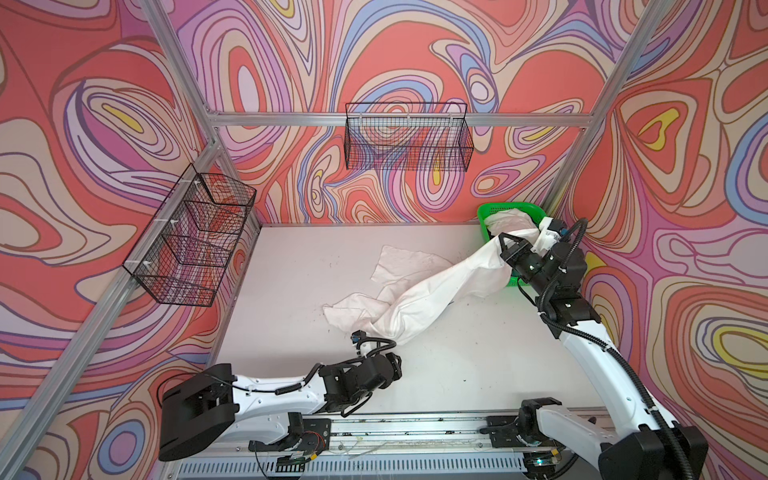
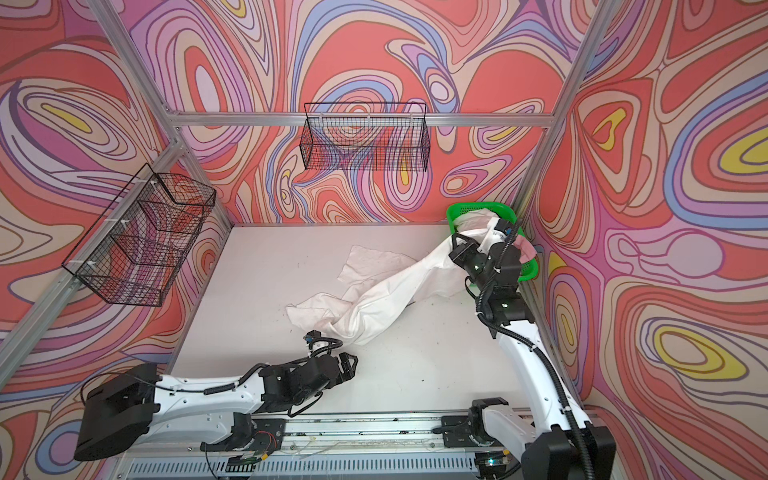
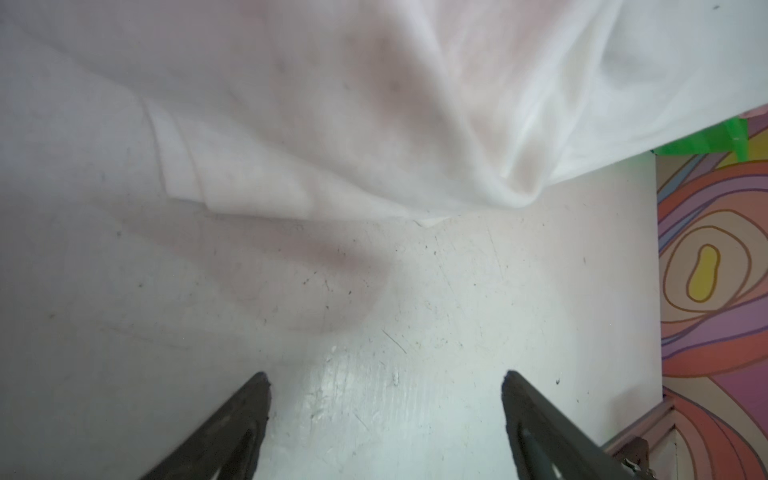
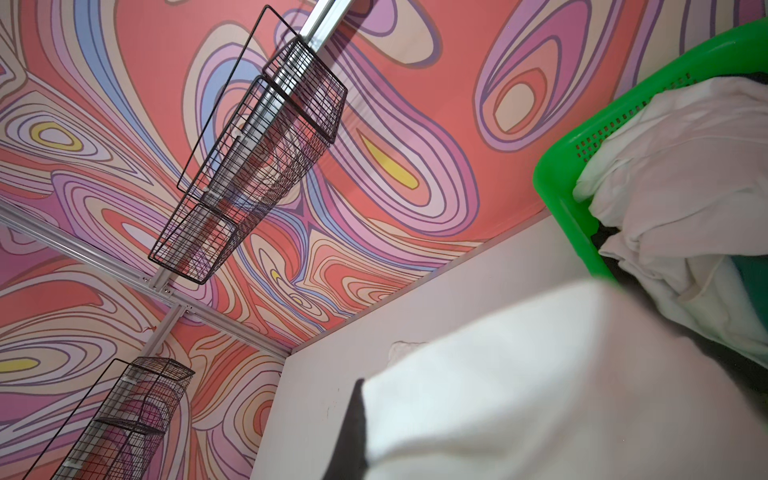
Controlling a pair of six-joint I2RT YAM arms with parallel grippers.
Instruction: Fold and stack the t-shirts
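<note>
Left wrist view looks past the left gripper (image 3: 385, 376), close to the front edge of the tabletop (image 3: 415, 311). Its two dark fingers (image 3: 249, 415) stand wide apart with nothing between them. This view shows the little scratches and specks on the tabletop, and a folded hem of the white t-shirt (image 3: 332, 104) just ahead of the fingers.

In both top views that shirt runs from the middle of the tabletop up toward the far right corner. Its low end lies bunched on a flatter pinkish-white cloth (image 1: 407, 264); I cannot tell if that is another shirt. The right gripper (image 1: 505, 245) is pinched tight on the high end and holds it up off the tabletop, right by the green basket (image 1: 486, 216) in that corner.

The right wrist view looks into the basket: more white shirts (image 4: 685, 166) are piled there, with a dark green shirt (image 4: 752, 274) under them. A top view alone shows a pale pink shirt (image 2: 528, 249) at the basket's right side.

Farthest off, two black wire baskets (image 1: 407, 137) hang on the walls.
</note>
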